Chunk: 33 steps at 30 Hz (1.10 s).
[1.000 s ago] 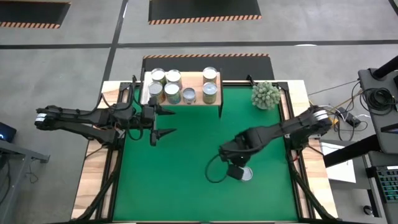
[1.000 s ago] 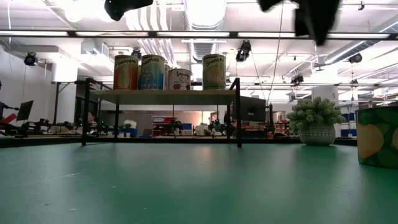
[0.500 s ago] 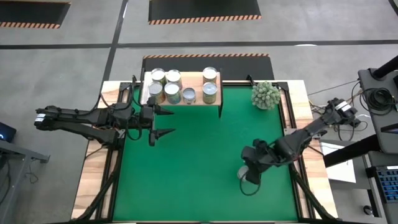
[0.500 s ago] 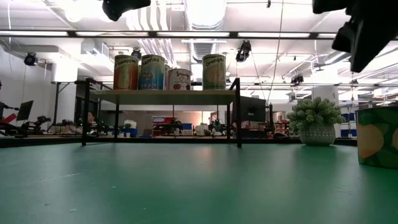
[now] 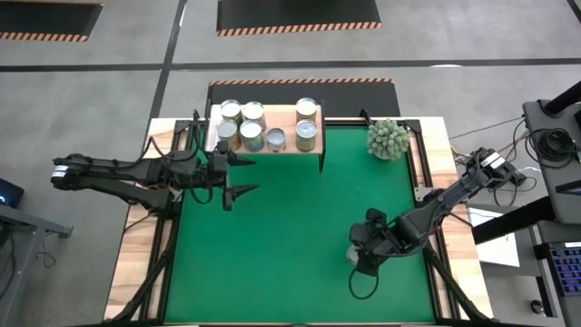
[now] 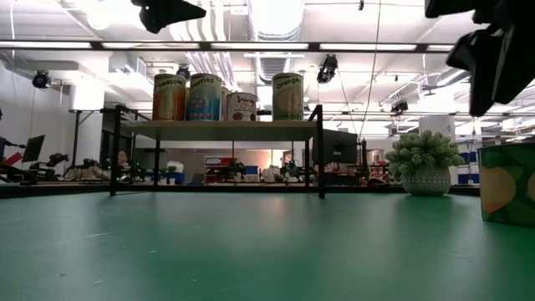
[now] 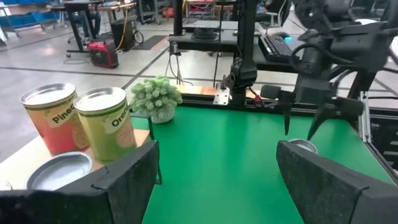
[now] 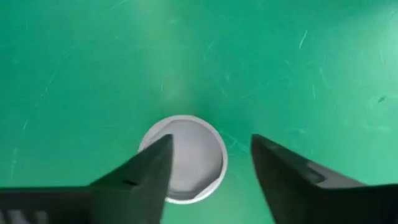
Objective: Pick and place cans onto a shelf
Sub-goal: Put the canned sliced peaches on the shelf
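One can (image 5: 351,257) with a silvery top stands upright on the green mat at the near right; the low view shows its green label (image 6: 507,194). My right gripper (image 8: 212,146) hangs open just above it, pointing steeply down, one finger over the top (image 8: 183,160) and the other off to its side, touching nothing. Several cans (image 5: 252,127) stand on the light-wood shelf (image 5: 283,121) at the far edge. My left gripper (image 5: 255,175) waits open and level, in the air just in front of the shelf's left part.
A fuzzy pale-green ball plant (image 5: 388,138) in a pot stands at the far right corner of the mat. Wooden strips (image 5: 136,263) border the mat. Bare green mat (image 5: 272,245) lies between the shelf and the lone can.
My right gripper has swung toward the table's right and near edges and come down, tipping to point more steeply downward; it now stands over the lone can instead of beside it. The can has stayed in place.
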Tool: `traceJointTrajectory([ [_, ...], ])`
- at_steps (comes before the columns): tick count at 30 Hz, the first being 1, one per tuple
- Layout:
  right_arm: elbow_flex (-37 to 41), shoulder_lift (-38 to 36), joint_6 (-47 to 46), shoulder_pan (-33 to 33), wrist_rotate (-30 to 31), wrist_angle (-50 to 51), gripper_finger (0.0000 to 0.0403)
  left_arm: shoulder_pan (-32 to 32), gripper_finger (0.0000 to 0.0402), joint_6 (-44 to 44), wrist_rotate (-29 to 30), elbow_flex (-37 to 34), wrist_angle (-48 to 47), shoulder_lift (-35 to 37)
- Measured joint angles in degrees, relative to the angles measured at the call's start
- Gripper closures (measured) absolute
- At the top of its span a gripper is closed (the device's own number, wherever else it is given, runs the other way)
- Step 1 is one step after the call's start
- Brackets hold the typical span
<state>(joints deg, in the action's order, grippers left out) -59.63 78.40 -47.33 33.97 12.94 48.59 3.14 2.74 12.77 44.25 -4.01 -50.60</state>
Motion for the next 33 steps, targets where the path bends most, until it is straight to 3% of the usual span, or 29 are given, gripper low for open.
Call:
traceJointTrajectory([
  [6, -4.57, 4.57, 4.09, -0.10, -3.71, 4.67, 0.0102, 0.04, 0.0096, 0.35, 0.05, 0.00, 0.08, -0.38],
  [12, -7.16, 10.14, 5.66, -0.10, -10.02, 7.21, 0.0044, 0.04, 0.0096, 0.35, 0.16, 0.00, 0.15, -0.34],
  [33, -7.59, 16.47, 7.80, -0.64, -10.21, 7.74, 0.0047, 0.04, 0.0096, 0.35, 0.18, 0.00, 0.23, -0.27],
])
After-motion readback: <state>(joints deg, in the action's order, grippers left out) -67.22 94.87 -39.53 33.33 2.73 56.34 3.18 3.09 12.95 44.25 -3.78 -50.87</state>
